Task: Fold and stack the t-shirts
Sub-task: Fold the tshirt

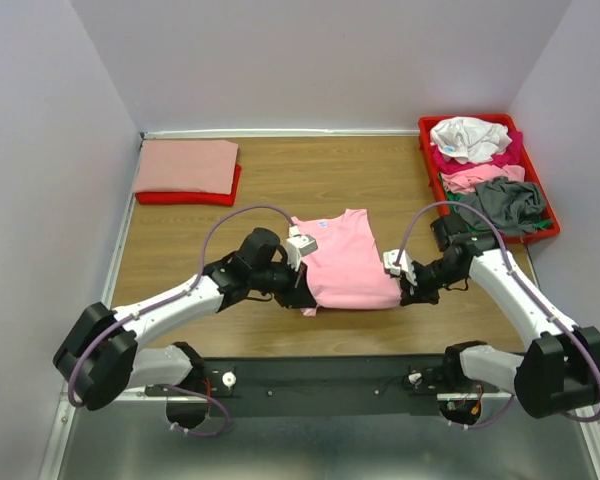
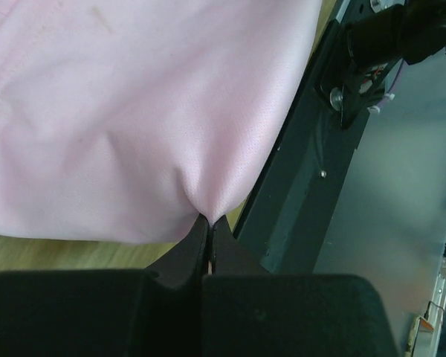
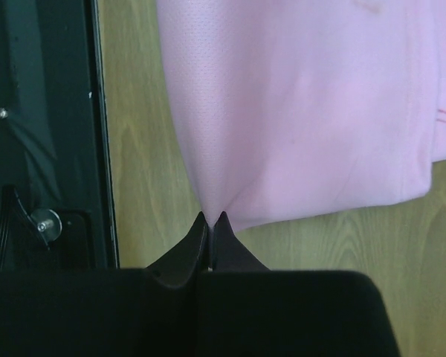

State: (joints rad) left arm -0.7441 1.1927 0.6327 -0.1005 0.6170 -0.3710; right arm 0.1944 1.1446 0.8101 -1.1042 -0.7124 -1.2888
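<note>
Clamping left jaws on the seven o'clock corner and right jaws on the five o'clock corner of a soft light pink cloth t-shirt lying central on the wooden counter; showing a folded salmon cloth t-shirt at eleven o'clock.

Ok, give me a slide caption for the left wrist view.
Left claw shut on a pinched edge of the light pink t-shirt, wooden table and black base rail alongside.

Centre: light pink knit-cloth t-shirt, matt, finely pored mesh. Beneath: brown wood-grain tabletop, smooth, faint sheen. Far right: red moulded-plastic tray, slightly glossy. Far left: folded salmon cloth shirt, matt. Near edge: grey sheet-metal panel, dull, brushed.
</note>
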